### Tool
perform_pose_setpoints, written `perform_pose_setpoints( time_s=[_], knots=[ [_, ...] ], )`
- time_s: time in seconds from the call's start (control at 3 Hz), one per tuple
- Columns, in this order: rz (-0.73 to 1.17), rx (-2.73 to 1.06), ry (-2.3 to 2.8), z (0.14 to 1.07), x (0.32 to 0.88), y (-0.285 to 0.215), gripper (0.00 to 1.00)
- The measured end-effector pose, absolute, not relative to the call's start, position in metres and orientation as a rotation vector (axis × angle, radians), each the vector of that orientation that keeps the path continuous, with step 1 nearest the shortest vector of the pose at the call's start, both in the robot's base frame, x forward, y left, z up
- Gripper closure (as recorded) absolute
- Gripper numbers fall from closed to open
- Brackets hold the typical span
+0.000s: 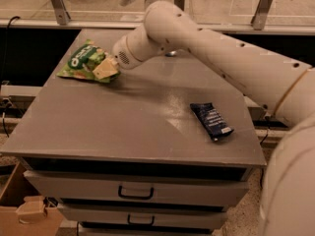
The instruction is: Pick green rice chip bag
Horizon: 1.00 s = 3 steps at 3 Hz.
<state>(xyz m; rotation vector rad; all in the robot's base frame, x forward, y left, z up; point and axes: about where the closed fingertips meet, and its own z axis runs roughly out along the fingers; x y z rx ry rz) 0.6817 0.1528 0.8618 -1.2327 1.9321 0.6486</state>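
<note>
The green rice chip bag (83,59) is a crinkly bright-green pouch with white lettering, at the far left of the grey table top (133,122). It is tilted, with its right end raised off the surface. My gripper (105,69) reaches in from the right at the end of the white arm (206,43) and is shut on the bag's right edge. One tan finger (107,71) lies over the bag's front. The dark blue snack-bar wrapper (211,121) lies flat on the right side of the table, well apart from the gripper.
The table is a grey cabinet with drawers (135,193) below its front edge. A railing and glass panel (216,4) run along the back. A cardboard box (24,213) stands on the floor at the lower left. My white arm spans the right half of the view.
</note>
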Motion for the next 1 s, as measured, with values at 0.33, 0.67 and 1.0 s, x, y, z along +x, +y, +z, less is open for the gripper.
perform_pose_setpoints(
  time_s=[0.33, 0.67, 1.0],
  knots=[
    [0.617, -1.274, 1.81, 0.91, 0.66, 0.125, 1.0],
    [0.616, -1.366, 1.66, 0.959, 0.637, 0.11, 1.0],
    [0.6, -1.416, 1.621, 0.961, 0.633, 0.109, 1.0]
  ],
)
